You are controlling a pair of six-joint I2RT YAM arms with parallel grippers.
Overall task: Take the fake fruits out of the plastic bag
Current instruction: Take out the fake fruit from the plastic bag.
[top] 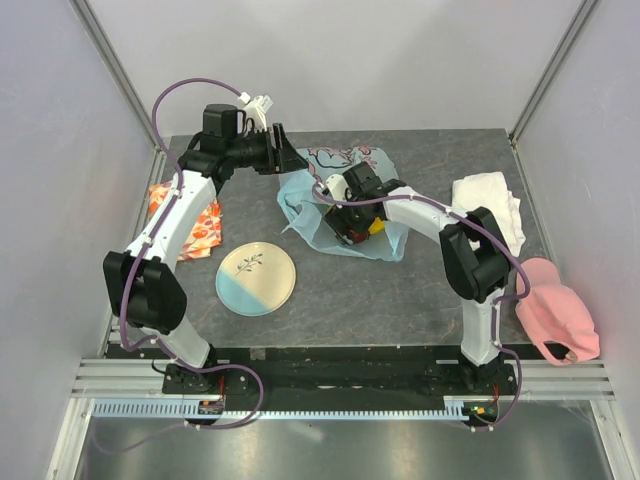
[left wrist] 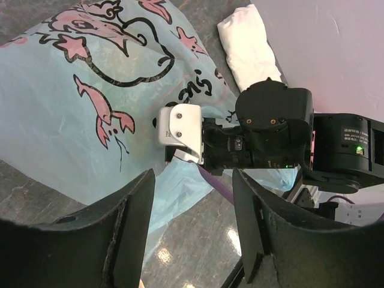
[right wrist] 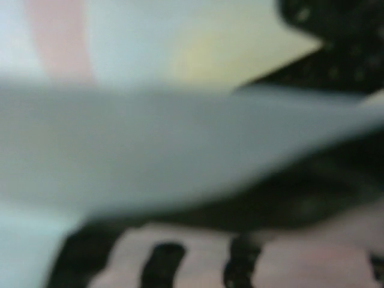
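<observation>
The light-blue plastic bag [top: 335,190] with its pink-and-dark print lies at mid-table; it also fills the left wrist view [left wrist: 78,102]. My right gripper [top: 348,228] is pushed into the bag's near opening, and its jaws are visible there. A yellow fruit [top: 376,228] shows through the bag beside it. The right wrist view is a blur of blue plastic, with a pale yellow shape [right wrist: 210,54] and a pinkish piece with dark seed-like marks [right wrist: 192,258]. My left gripper [top: 287,155] is open and empty, held above the bag's far left edge [left wrist: 193,180].
A white-and-blue plate [top: 256,280] lies near front left. An orange-red patterned cloth [top: 195,225] lies at the left edge. A white folded towel [top: 490,205] lies at the right [left wrist: 252,45]. A pink cloth item [top: 555,305] hangs over the right front edge.
</observation>
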